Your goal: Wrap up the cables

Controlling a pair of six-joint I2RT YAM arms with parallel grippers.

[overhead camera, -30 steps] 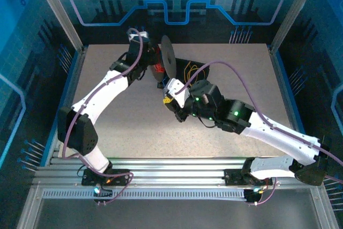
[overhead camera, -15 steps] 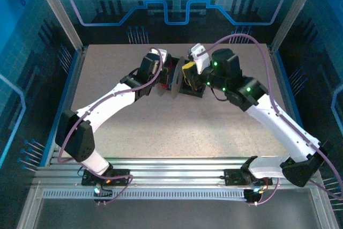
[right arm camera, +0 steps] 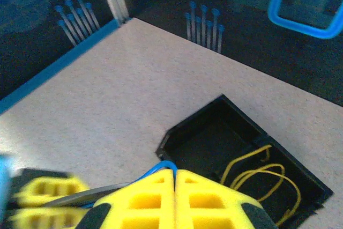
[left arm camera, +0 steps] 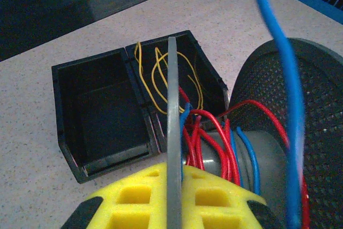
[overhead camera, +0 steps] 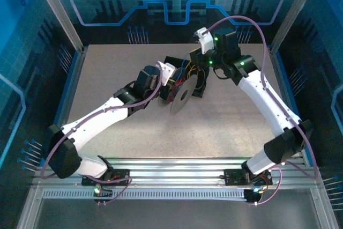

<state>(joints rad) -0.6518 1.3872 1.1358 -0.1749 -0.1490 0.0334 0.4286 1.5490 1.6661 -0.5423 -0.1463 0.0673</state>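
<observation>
Left gripper (left arm camera: 172, 186): the jaws are clamped on the thin grey flange of the spool (overhead camera: 181, 99), with one yellow pad on each side of its edge.
Spool: it is held well above the table (overhead camera: 225, 127), with the flat disc tilted to face the overhead camera.
Red cable (left arm camera: 211, 132): several turns lie around the grey hub, just behind the clamped flange.
Blue cable (left arm camera: 284, 79): a few turns sit on the hub beside the red ones, then one strand rises away out of the top of the left wrist view.
Right gripper (right arm camera: 175, 183): the yellow pads are pressed together, pinching the blue cable, which loops out just at their tips.
Black box (left arm camera: 102, 111): it lies open on the table beyond the spool and has two compartments.
Yellow cable (left arm camera: 161, 73): it lies in loose loops in the box compartment nearer the spool.
Hard to make out: a dark perforated round face right of the hub is cut off by the frame edge, and the spool's far side is hidden.
Change over the last half second: the disc stood nearly edge-on between the two grippers and now shows its face — the right arm has drawn back toward the far edge.
</observation>
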